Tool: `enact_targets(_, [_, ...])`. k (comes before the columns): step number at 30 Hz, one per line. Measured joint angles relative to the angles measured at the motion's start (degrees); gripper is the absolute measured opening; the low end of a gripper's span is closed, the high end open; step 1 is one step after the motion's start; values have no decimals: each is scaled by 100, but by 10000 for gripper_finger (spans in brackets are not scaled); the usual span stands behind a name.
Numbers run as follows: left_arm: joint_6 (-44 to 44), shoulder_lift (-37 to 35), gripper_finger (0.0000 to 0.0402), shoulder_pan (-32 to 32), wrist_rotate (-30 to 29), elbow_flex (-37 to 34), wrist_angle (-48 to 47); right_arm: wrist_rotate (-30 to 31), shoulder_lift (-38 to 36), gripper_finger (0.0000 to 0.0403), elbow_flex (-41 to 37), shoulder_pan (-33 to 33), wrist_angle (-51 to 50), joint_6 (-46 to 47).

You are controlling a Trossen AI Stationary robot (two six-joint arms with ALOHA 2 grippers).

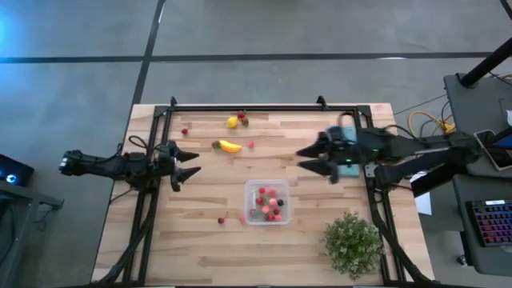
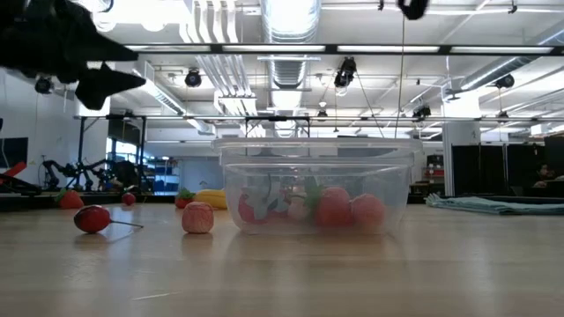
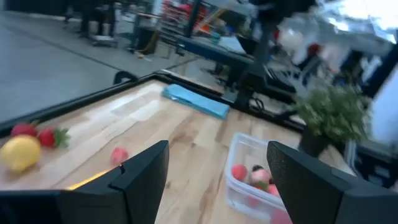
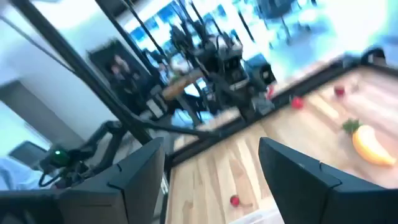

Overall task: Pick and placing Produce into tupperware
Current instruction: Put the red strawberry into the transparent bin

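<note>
1. Near the middle of the wooden desk (image 1: 200,240) sits the clear tupperware (image 1: 266,202), holding several red and pink pieces of produce (image 1: 269,203) and a dark one.
2. Above the desk's left side hangs the left hand (image 1: 189,163), its two dark fingers (image 3: 140,180) spread apart with nothing between them, pointing toward the centre.
3. Over the desk's right side hangs the right hand (image 1: 314,158), fingers likewise apart and empty, pointing toward the left arm.
4. A yellow banana (image 1: 230,146) lies on the desk between the two hands, toward the far edge, with a small pink piece (image 1: 251,145) just beside it.
5. A yellow lemon (image 1: 232,122) rests close to the far edge, with red berries (image 1: 242,119) touching or just beside it.
6. One red berry (image 1: 185,131) lies alone toward the far left corner.
7. Two more small red pieces (image 1: 222,220) lie on the desk just left of the tupperware; the low view shows one with a thin stem (image 2: 92,218) and a rounder pink one (image 2: 198,217).
8. A bushy green potted plant (image 1: 352,242) stands at the desk's near right corner.
9. A folded teal cloth (image 3: 196,101) lies on the right side, partly under the right arm.
</note>
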Motion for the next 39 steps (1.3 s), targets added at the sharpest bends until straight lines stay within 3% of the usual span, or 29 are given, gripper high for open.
enact_targets(7, [174,1414,258,7,92,1184,-758,276,-1933,247,-1815,-356,447,-423])
enact_targets(15, [356,3044,258,13,131,2990,-1853,258,-3943,253,-2852,-682,292,-1064])
enact_targets(21, [276,4006,258,144,133,4397,-3848,258,-5417,249,-3453,-760,-391,-1155])
enact_targets(26, [-395,4515,258,275,111,4881,-5587,274,-5187,247,-3628,-801,-394,-1132])
enact_targets(32, [-1228,4587,258,319,430,4611,-6779,306,-5160,251,-3884,-801,-442,-1025])
enact_targets(36, [-2611,4567,258,494,51,4328,-7677,529,-5148,249,-3968,-802,-590,-1022])
enact_targets(39, [-3248,4676,258,618,298,4291,-8217,850,-5155,247,-3983,-802,-831,-1030])
